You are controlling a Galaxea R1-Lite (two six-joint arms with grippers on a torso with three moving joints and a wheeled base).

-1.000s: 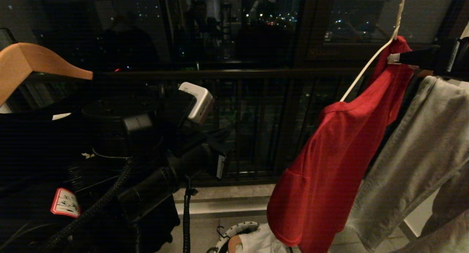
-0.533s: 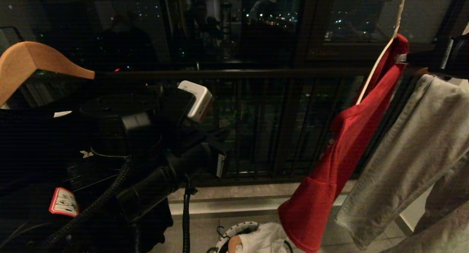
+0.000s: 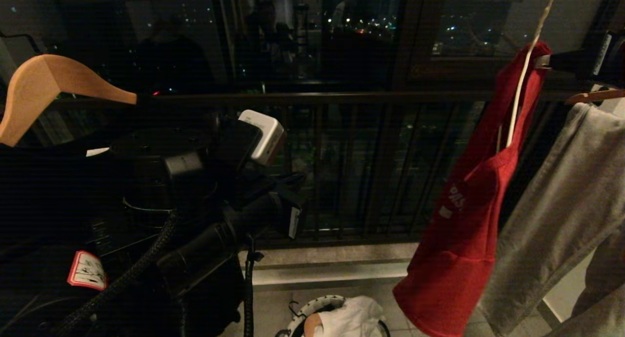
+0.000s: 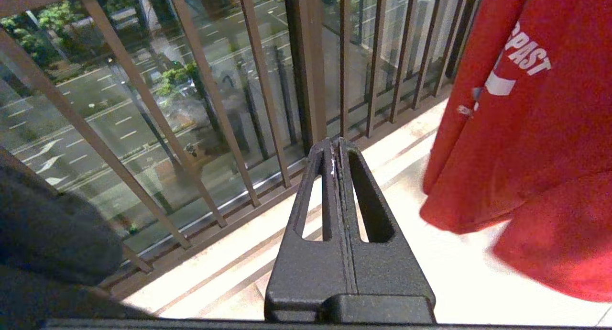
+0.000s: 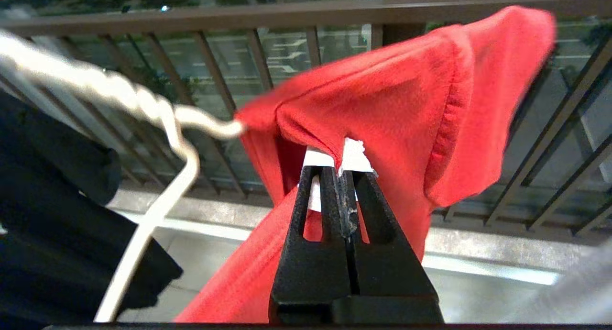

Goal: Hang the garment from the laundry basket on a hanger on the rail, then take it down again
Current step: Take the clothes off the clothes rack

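Red T-shirt pinched at its top by the right gripper, hanging from the white wire hanger.

The right gripper (image 5: 345, 174) was closed tight on a fold of the red T-shirt (image 3: 468, 220) near its upper edge, the fingers pressed together with cloth and a scrap of white caught between them; the shirt drooped from that pinch, its white lettering facing away from the balcony railing (image 3: 312, 98); the wire hanger (image 5: 158, 129) ran into the shirt just beside the grip, its twisted neck showing in the right wrist view; the left gripper (image 4: 336, 150) was fully closed on nothing, pointing at the railing, apart from the shirt; the laundry basket (image 3: 312, 310) stood on the floor below, a white cloth (image 3: 354, 320) in it; a wooden hanger (image 3: 44, 80) carried a black T-shirt (image 3: 39, 190) at the left; a grey garment (image 3: 561, 215) hung just right of the red one.
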